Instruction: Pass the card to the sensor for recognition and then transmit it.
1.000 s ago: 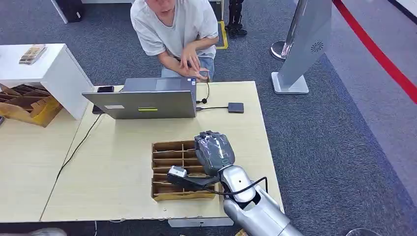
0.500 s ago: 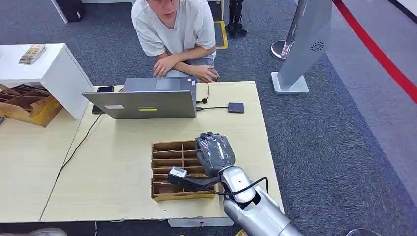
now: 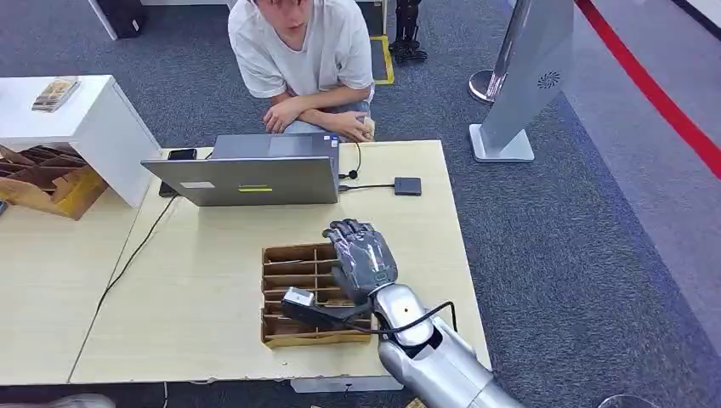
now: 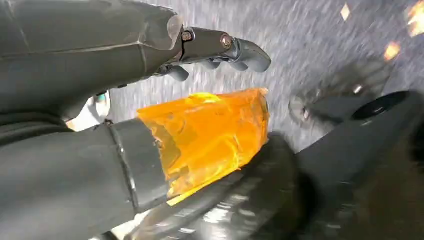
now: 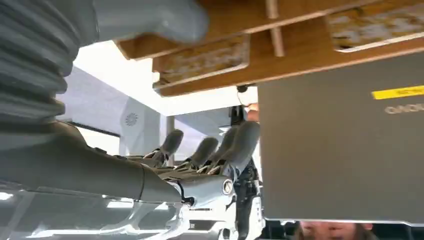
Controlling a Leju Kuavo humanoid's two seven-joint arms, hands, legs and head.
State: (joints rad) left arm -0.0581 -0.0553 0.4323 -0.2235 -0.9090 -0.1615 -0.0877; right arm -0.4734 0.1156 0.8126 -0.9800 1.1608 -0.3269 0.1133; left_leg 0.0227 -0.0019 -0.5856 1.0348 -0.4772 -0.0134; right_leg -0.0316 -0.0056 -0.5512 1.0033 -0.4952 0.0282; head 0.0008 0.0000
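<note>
My right hand [image 3: 361,259] hovers over the right side of a brown cardboard divider tray [image 3: 281,252] on the wooden table, fingers stretched out and apart, holding nothing. From the right wrist camera, that hand [image 5: 150,165] points toward the laptop, its fingers [image 5: 235,142] spread, and yellowish cards [image 5: 202,60] lie in the tray's compartments. A small dark square sensor [image 3: 407,185] lies on the table beyond the tray, cabled to the laptop. My left hand [image 4: 150,75] hangs over the grey carpet, its fingers [image 4: 240,47] apart from the orange-covered thumb [image 4: 210,135], with nothing between them.
A grey laptop [image 3: 255,178] stands open at the table's far side, its back toward me. A person [image 3: 306,51] sits behind it with arms folded on their lap. A white cabinet [image 3: 76,119] stands at the far left, and a grey kiosk stand [image 3: 527,76] at the far right.
My right hand has shifted a little left and forward over the tray, with its fingers stretched further out. The person has lowered their hands and folded their arms.
</note>
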